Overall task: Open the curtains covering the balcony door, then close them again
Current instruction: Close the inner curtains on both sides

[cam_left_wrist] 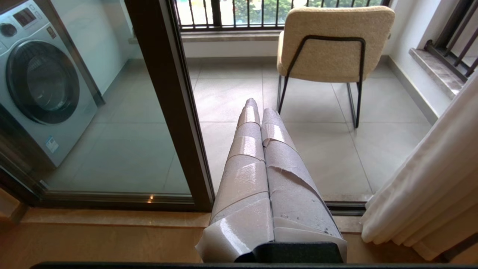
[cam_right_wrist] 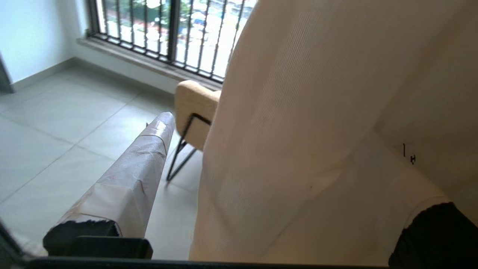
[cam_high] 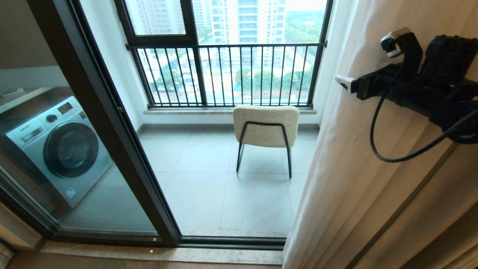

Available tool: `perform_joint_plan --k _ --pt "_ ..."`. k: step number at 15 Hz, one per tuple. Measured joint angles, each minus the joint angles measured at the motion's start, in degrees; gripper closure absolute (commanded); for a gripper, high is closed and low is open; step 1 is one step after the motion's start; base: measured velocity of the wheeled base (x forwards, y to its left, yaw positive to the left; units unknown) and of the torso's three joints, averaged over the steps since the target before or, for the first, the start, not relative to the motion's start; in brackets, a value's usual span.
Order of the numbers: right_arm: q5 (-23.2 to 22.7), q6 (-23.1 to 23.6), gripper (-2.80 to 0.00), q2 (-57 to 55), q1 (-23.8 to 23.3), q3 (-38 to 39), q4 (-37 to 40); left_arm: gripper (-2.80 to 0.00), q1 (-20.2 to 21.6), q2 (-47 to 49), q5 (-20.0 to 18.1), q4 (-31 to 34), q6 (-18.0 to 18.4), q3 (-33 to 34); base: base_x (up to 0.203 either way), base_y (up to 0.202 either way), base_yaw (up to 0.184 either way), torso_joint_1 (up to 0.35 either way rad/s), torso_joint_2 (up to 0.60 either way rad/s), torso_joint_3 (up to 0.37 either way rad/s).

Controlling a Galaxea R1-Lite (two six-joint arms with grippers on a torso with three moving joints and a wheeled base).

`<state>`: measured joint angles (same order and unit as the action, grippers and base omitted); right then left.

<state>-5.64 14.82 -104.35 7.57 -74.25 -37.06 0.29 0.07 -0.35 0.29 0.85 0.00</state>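
Chair (cam_high: 266, 125) (cream), washing machine (cam_high: 59, 149)

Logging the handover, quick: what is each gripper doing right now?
Left gripper: jaws shut, holding nothing, parked low facing the balcony door.
Right gripper: jaws open, astride the curtains' edge, not clamped.

We are in a high-rise flat, at its tiled balcony: a washing machine (cam_high: 56, 149) behind the sliding glass door (cam_high: 112, 123), a cushioned chair (cam_high: 266, 127), sheer curtains (cam_high: 373, 179), and tower blocks (cam_high: 246, 22) beyond the railing (cam_high: 224, 74).
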Motion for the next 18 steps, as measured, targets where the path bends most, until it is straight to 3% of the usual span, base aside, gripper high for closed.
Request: perform_joint_plan --k 5,9,10,18 --pt "7.66 0.05 -2.80 -3.53 -0.05 -3.24 -5.82 0.00 0.00 0.00 0.02 0.00 0.02 0.00 0.000 0.000 0.000 0.000 0.00 0.000" --pt "7.87 0.13 -2.80 -5.70 0.02 -5.58 -7.89 0.00 0.01 0.00 0.00 -0.01 0.02 0.00 0.000 0.000 0.000 0.000 0.00 0.000" --pt "7.87 0.11 0.00 -6.23 0.06 -5.82 -9.51 0.00 0.01 0.00 0.00 0.00 0.02 0.00 0.000 0.000 0.000 0.000 0.00 0.000" --pt "7.81 -0.08 0.00 -5.50 0.61 -4.71 -11.87 0.00 0.01 0.00 0.02 -0.02 0.00 0.00 0.000 0.000 0.000 0.000 0.00 0.000"
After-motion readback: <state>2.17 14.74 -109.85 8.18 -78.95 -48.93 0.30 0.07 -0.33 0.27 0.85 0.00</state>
